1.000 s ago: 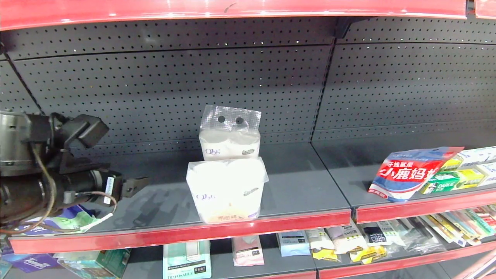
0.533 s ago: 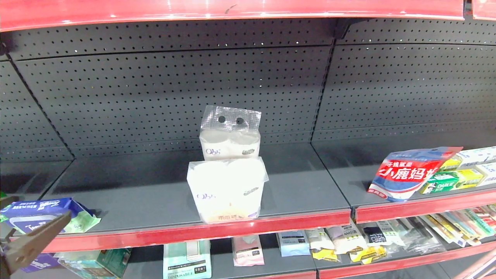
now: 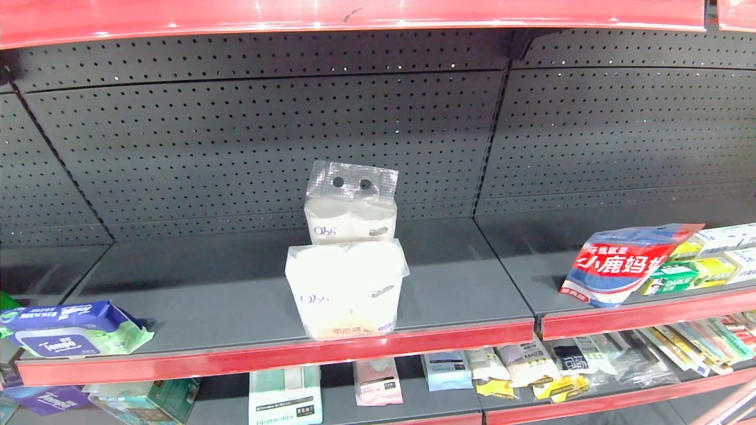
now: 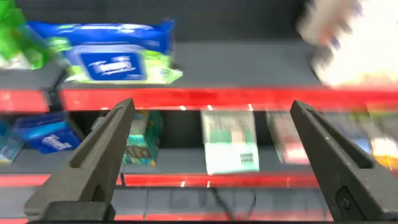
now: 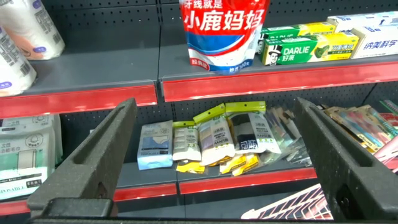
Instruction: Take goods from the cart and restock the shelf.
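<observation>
— What's up there?
— One grey metal shelf (image 3: 236, 307) with a perforated back and a glossy red lip. Two soft white tissue bundles stand mid-shelf: front pack (image 3: 345, 289) at the lip, rear pack (image 3: 350, 215) just behind.
— Smaller things?
— One crinkly red-blue pouch (image 3: 626, 262) on the right. One flat film wipes pack (image 3: 71, 329) lies at the left front edge.
— Claws?
— Left gripper (image 4: 211, 106) and right gripper (image 5: 216, 102) are both spread and empty. The left arm has drawn back off the shelf.

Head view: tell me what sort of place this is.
Probably a shop aisle, likely a supermarket: a grey shelf with a red front strip, a perforated back panel, and packaged goods such as a tissue pack and toothpaste boxes.
</observation>
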### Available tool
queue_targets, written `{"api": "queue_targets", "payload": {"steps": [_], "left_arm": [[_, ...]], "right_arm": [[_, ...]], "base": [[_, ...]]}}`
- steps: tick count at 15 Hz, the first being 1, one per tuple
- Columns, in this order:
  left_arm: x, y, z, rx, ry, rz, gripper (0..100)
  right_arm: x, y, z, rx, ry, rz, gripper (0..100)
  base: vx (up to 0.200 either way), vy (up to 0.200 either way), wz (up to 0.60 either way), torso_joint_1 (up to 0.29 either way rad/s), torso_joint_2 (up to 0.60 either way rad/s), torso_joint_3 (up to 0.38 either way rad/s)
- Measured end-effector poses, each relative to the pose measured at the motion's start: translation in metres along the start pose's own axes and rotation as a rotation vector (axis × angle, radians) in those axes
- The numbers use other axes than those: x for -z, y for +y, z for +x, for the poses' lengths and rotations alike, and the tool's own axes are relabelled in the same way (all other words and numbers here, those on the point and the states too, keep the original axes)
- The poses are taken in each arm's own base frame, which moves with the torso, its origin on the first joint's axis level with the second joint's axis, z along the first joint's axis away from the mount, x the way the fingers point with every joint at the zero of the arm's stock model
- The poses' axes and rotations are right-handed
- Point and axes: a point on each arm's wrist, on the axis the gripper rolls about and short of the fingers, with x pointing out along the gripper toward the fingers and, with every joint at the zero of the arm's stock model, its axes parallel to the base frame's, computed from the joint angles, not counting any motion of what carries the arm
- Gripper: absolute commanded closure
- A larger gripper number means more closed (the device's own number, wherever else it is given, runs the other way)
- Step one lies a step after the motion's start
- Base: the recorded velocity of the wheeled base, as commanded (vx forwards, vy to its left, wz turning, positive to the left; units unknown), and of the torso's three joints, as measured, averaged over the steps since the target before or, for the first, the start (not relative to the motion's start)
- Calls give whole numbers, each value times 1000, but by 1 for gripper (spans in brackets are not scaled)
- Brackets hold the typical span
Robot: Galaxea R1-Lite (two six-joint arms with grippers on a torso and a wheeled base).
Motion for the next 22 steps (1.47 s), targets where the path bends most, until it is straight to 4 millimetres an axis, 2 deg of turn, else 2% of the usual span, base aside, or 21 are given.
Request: {"api": "queue_targets", "payload": {"steps": [2, 4, 8, 14, 17, 22], "left_arm": [[4, 1, 0, -47, -64, -12, 0], [-2, 1, 1, -52, -238, -30, 0], [12, 2, 7, -58, -185, -63, 0], [13, 2, 7, -70, -186, -52, 0], [14, 2, 7, -68, -184, -54, 0], [14, 1, 7, -31, -179, -49, 0]], "right_arm": [[0, 0, 0, 0, 0, 0, 0], [0, 0, 0, 0, 0, 0, 0], [0, 0, 0, 0, 0, 0, 0], [0, 0, 0, -1, 0, 1, 0], [0, 0, 0, -3, 0, -2, 0], [0, 0, 0, -1, 0, -2, 0]], "base": [[0, 0, 0, 0, 0, 0], [0, 0, 0, 0, 0, 0], [0, 0, 0, 0, 0, 0], [0, 0, 0, 0, 0, 0], [0, 0, 600, 4, 2, 2], [0, 0, 0, 0, 0, 0]]}}
